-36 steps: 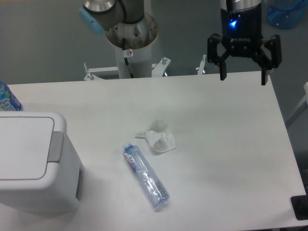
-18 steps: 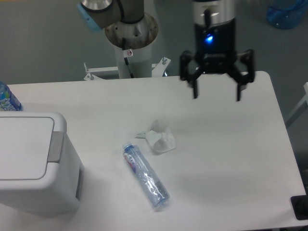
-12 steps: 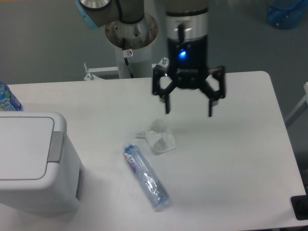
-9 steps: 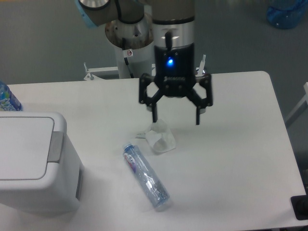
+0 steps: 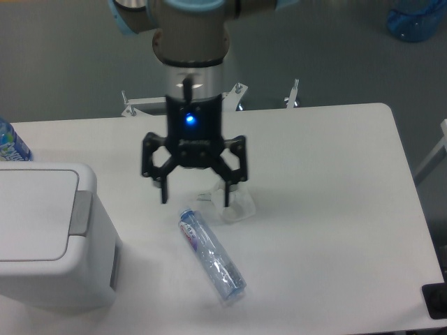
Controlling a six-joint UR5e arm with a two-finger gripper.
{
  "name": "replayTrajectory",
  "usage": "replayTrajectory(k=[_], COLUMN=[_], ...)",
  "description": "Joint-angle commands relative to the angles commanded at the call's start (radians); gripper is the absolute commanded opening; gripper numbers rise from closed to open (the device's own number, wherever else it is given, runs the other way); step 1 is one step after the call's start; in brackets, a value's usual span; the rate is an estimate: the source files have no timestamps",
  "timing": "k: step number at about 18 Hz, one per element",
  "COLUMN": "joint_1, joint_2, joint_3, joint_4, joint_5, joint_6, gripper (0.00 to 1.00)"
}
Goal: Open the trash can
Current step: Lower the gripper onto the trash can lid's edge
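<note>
The trash can (image 5: 49,237) is a large boxy white bin at the left edge of the table, its flat lid down and a grey push bar (image 5: 82,212) on the lid's right side. My gripper (image 5: 195,202) hangs above the middle of the table, to the right of the trash can and apart from it. Its black fingers are spread wide and hold nothing. A blue light glows on the gripper body.
A clear plastic bottle (image 5: 211,253) lies on the table just below the gripper. A crumpled white tissue (image 5: 237,206) sits partly behind the right finger. Another bottle (image 5: 10,143) stands at the far left. The robot base (image 5: 188,84) is behind the table.
The arm has swept from the table's far right corner leftward and lower, toward the trash can. The fingers stayed open. The trash can lid, bottle and tissue have not moved.
</note>
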Motion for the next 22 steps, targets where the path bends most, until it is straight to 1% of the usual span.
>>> replayTrajectory(k=[6,13,22], joint_1=[-0.046,-0.081,-0.101], joint_2=[-0.020,-0.035,-0.044], joint_3=[0.000,0.000,-0.002], joint_4=[0.000,0.000,0.000], joint_5=[0.002,0.002,0.002], joint_6=[-0.068,-0.068,-0.069], gripper=[1.00,1.00,1.00])
